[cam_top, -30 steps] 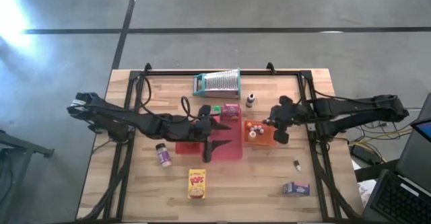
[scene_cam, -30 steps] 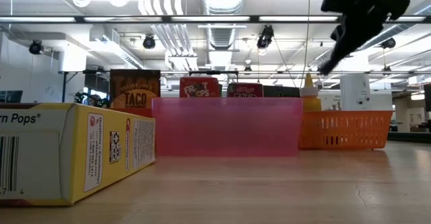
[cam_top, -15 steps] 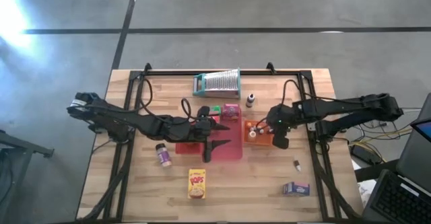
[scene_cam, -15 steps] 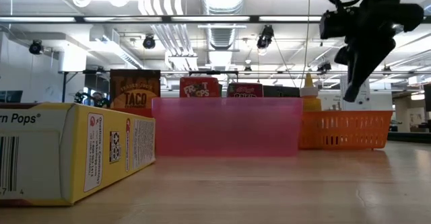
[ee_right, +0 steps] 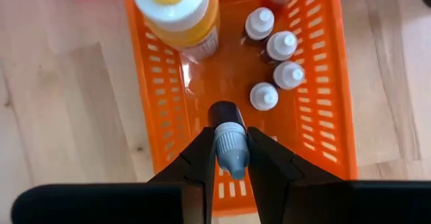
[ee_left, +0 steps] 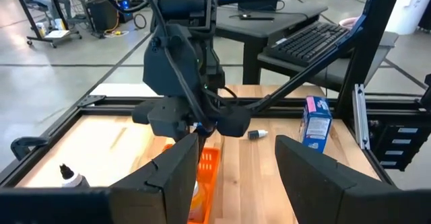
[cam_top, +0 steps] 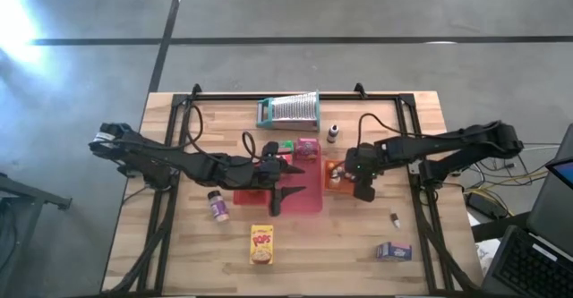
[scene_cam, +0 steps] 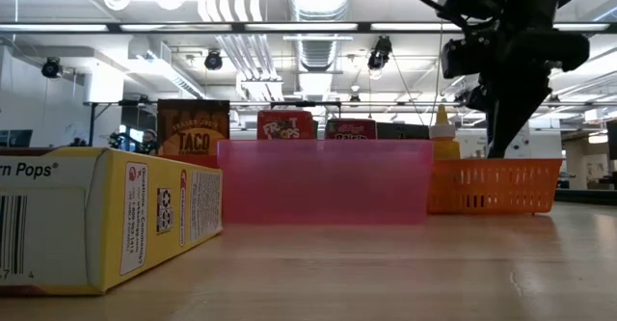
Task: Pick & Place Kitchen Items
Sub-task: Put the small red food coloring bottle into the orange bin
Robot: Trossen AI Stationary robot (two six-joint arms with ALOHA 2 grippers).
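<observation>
My right gripper (cam_top: 362,187) stands over the orange basket (cam_top: 344,188) and is shut on a tiny dark bottle with a grey cap (ee_right: 227,118). The basket (ee_right: 330,116) holds several white-capped tiny bottles (ee_right: 277,46) and a yellow-capped bottle (ee_right: 178,15), all standing upright. My left gripper (cam_top: 288,178) is open and empty above the pink tray (cam_top: 309,201); its fingers show spread apart in the left wrist view (ee_left: 239,177). My right gripper pinches the tiny bottle by its grey cap (ee_right: 231,151) between the two fingers (ee_right: 202,158). The fingers point down from above. The dark body points down toward the basket's floor, among the standing bottles; whether it touches the floor, I cannot tell.
On the table lie a yellow Corn Pops box (cam_top: 261,244) near the front, a blue-purple box (cam_top: 393,251), a spice jar (cam_top: 216,206), a tiny bottle (cam_top: 395,218) and a dark bottle (cam_top: 332,134). Green (cam_top: 287,145) and pink (cam_top: 307,148) boxes stand inside the tray, at its far end. A ribbed metal grater (cam_top: 288,110) lies at the far edge.
My right gripper has gone down over the orange basket. It has tipped from a slant to pointing straight down. It stays shut on the tiny bottle.
</observation>
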